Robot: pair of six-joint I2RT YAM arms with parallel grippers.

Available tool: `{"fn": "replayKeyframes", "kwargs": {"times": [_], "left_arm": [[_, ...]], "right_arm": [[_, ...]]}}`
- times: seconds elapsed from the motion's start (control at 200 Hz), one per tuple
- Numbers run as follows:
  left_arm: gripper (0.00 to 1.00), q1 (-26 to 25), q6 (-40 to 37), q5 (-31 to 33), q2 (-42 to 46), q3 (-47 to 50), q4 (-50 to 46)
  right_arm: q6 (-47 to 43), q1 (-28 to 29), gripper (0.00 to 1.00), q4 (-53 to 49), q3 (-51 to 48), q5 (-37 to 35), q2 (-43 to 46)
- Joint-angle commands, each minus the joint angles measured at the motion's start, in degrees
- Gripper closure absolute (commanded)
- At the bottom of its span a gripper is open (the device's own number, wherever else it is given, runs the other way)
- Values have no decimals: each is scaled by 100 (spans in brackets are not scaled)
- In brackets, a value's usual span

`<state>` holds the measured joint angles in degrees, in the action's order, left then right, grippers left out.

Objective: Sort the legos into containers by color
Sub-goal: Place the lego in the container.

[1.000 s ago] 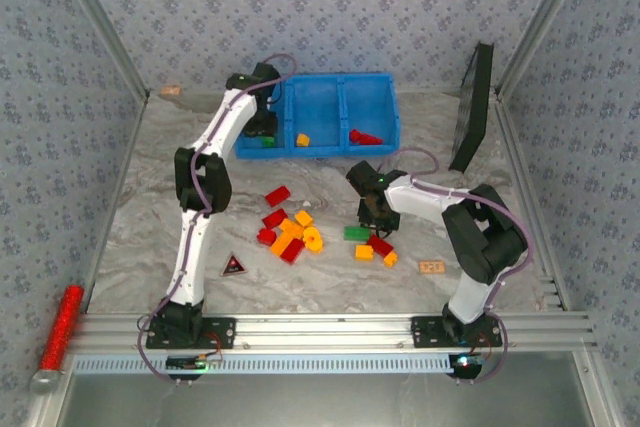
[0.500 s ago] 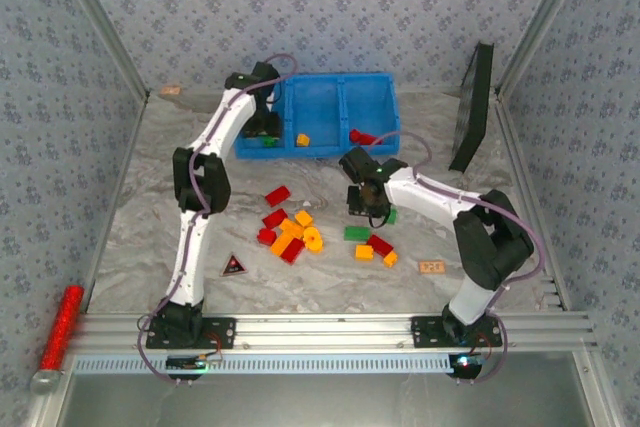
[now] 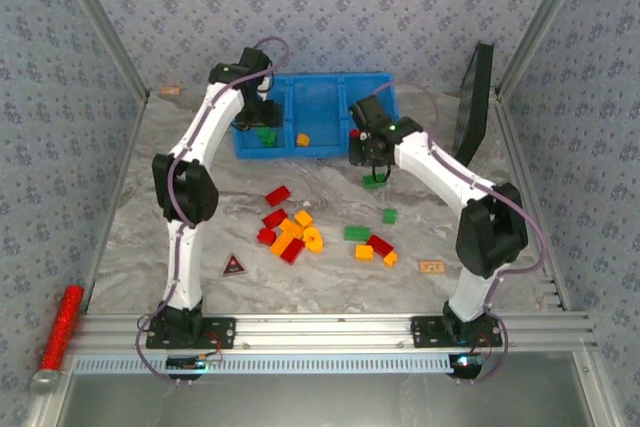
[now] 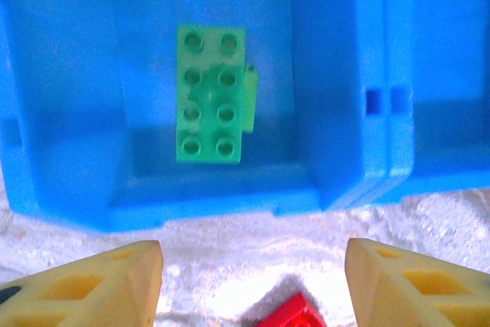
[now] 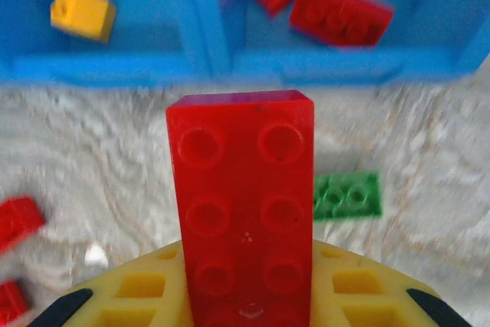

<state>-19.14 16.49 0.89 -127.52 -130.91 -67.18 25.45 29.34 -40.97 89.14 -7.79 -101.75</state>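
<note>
Over on the left, the left pincer (image 4: 253, 266) hangs spread and empty over the bright blue plastic bin (image 3: 318, 105), whose left compartment holds a green studded brick (image 4: 210, 103), so green is evidently gathered there. The middle compartment holds one orange-yellow brick (image 5: 83, 9) and the right one two red bricks (image 5: 337, 9). The right pincer (image 3: 371, 154) pinches a long red studded brick (image 5: 241, 204) just in front of that right compartment, presumably to drop it among its own colour, while the other loose bricks (image 3: 292, 232) wait on the marbled grey surface (image 3: 130, 227).
</note>
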Motion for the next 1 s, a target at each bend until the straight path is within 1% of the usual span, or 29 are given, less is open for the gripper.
{"fn": "replayKeyframes", "kwargs": {"times": [0.0, 0.125, 0.26, 0.385, 0.475, 0.584, 0.709, 0.844, 0.994], "left_arm": [[36, -225, -93, -4, 711, 731, 65], [36, -628, -17, 96, 1411, 1742, 201], [36, -1216, 362, -92, 2070, 2954, 412], [36, -1804, 834, -238, 2440, 3807, 637], [37, -2093, 1129, -282, 2546, 4231, 828], [37, -2307, 1417, -295, 2503, 4469, 990], [37, -2374, 1672, -233, 2379, 4555, 1179], [38, -2375, 1777, -275, 2168, 4491, 1321], [38, -2402, 1833, -362, 1851, 4332, 1295]], "right_arm": [[-515, -371, 78, 89, 661, -85, -423], [-786, -615, 78, 147, 1413, 81, -995], [-965, -835, 79, 51, 2282, 272, -1743], [-1074, -940, 79, -27, 3020, 433, -2402], [-1172, -997, 79, -164, 3565, 513, -2876], [-1235, -1047, 79, -312, 4074, 605, -3342], [-1259, -1112, 78, -322, 4242, 668, -3589], [-1284, -1142, 76, -275, 4085, 672, -3641], [-1306, -1141, 70, -112, 3652, 700, -3527]]}}
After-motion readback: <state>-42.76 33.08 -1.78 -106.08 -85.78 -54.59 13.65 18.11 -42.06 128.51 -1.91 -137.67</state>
